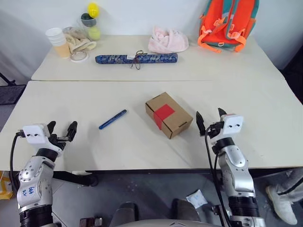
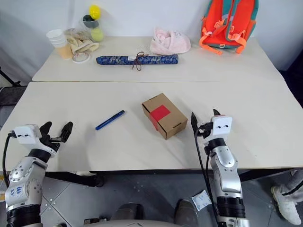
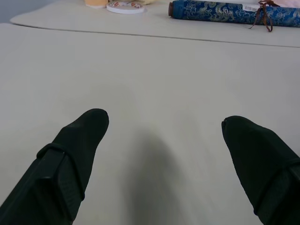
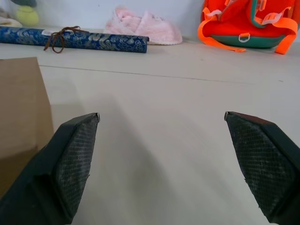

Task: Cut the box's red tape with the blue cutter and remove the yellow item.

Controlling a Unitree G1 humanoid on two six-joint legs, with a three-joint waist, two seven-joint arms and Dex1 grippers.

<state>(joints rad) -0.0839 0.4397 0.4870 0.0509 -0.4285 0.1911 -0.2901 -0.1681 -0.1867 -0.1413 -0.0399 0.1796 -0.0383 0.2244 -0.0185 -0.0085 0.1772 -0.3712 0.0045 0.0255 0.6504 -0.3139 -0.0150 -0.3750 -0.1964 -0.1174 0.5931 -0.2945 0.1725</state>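
Bright, even light; soft shadows on the table; sharp focus.

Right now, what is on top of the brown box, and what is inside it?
A red tape patch lies across the box's closed top flaps and down one side. The inside is covered, so its contents cannot be seen.

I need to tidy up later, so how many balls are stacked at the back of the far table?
3: a yellow ball on top, a dark ball under it, a yellow-green ball lowest, all at the far table's back left corner. More may be hidden.
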